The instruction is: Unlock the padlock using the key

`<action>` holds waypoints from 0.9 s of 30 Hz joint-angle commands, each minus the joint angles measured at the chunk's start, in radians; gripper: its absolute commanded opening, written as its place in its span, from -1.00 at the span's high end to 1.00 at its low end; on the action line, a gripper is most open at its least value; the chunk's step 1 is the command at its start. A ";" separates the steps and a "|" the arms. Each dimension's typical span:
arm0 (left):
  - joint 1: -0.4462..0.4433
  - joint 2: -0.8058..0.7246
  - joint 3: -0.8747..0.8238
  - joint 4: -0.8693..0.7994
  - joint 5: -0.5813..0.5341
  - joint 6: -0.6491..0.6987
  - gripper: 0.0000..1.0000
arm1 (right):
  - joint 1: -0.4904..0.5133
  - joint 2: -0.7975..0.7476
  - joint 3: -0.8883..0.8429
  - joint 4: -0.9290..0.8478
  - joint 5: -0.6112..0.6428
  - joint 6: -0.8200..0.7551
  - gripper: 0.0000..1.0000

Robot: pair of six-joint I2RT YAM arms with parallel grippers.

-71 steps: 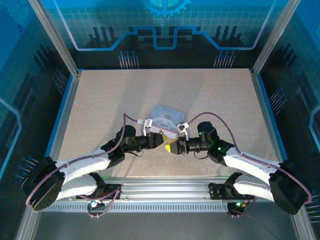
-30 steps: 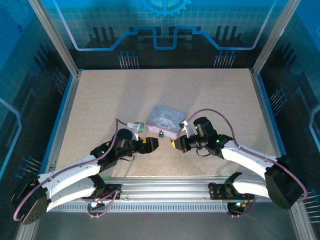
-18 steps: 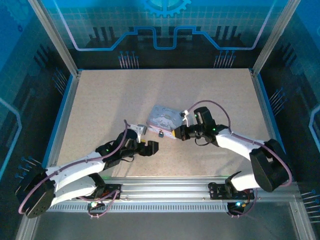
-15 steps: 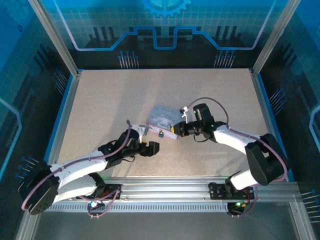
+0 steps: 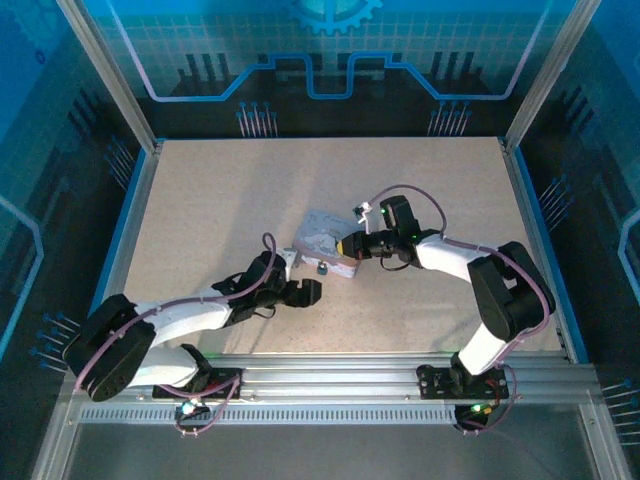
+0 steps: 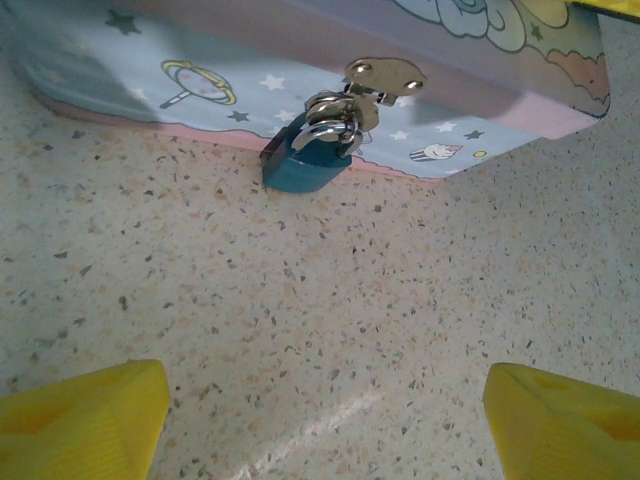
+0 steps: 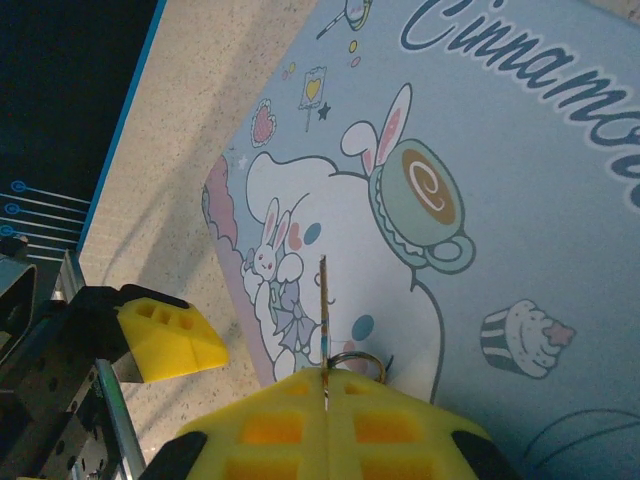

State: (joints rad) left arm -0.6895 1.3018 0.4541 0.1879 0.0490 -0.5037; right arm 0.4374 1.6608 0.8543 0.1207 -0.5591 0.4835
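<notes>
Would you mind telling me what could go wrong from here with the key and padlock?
1. The right gripper pinches the thin key by its end above the tin lid; it could twist or slip on insertion.
2. The padlock hangs unheld from the tin's hasp, with the open left gripper apart from it, so it may swing away from the key.

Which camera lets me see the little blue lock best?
The left wrist view. There the padlock is close and sharp: blue body, silvery shackle, hooked on the clasp of the tin. From the top external view it is a tiny speck at the tin's near edge. The right wrist view looks at the tin's printed lid.
</notes>
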 commanded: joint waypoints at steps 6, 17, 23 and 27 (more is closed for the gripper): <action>0.015 0.099 0.041 0.128 0.035 0.057 -0.54 | -0.002 0.051 -0.007 -0.062 0.004 -0.024 0.86; 0.030 0.255 0.069 0.287 0.036 0.120 -0.32 | 0.011 0.050 -0.003 -0.077 0.007 -0.030 0.86; 0.036 0.309 0.084 0.334 0.034 0.114 -0.31 | 0.014 0.049 -0.003 -0.080 0.010 -0.029 0.86; 0.036 0.346 0.093 0.372 0.037 0.101 -0.30 | 0.015 0.050 -0.001 -0.080 0.011 -0.030 0.85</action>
State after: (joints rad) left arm -0.6617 1.6218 0.5213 0.5011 0.0685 -0.4118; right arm 0.4381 1.6707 0.8589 0.1234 -0.5690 0.4694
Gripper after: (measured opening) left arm 0.654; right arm 0.074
